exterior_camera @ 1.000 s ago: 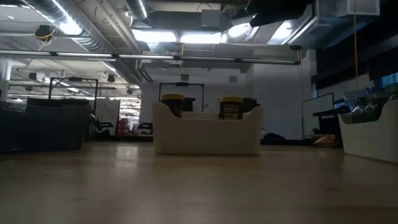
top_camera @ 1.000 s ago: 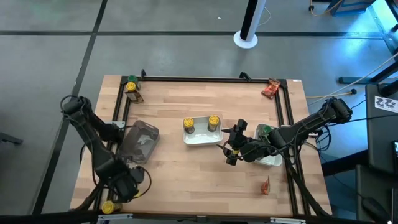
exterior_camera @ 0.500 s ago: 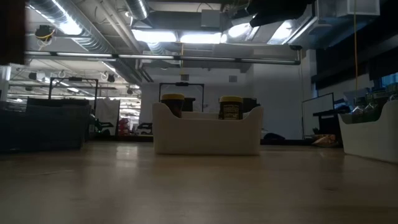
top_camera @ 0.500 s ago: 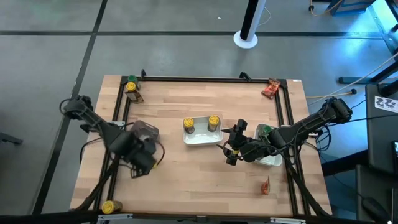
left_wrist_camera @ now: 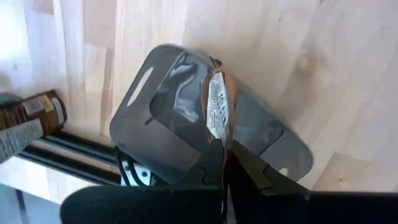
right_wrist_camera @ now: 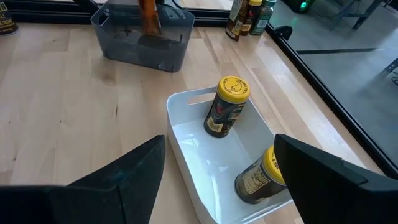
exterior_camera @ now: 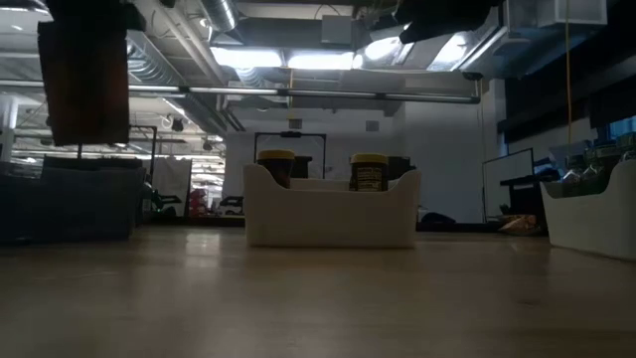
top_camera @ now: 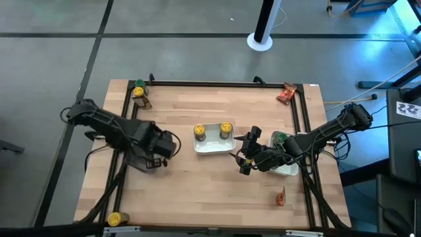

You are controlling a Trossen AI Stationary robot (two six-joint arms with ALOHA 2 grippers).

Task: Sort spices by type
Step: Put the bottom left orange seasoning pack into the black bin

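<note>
Now my left gripper has swung from the front-left corner of the table up over the grey bin near the left edge, and it hangs there with its fingers pinched shut on a red-orange packet, held edge-on above the bin's open mouth. A second ago that arm was down by the jar at the front-left corner; that jar sits where it was, so the packet is what I carried off. To me this means the carry is nearly done and the release is next: the packet is over the bin, not yet in it.

My right gripper has not moved. It waits spread wide, holding nothing, just right of the middle tray, where two yellow-lid jars stand.

Left to sort, as I judge it: the front-left jar, a yellow-lid jar at the back-left corner, a packet at the back-right corner, and another packet near the front-right. A green lid shows in the tray at the right edge.
</note>
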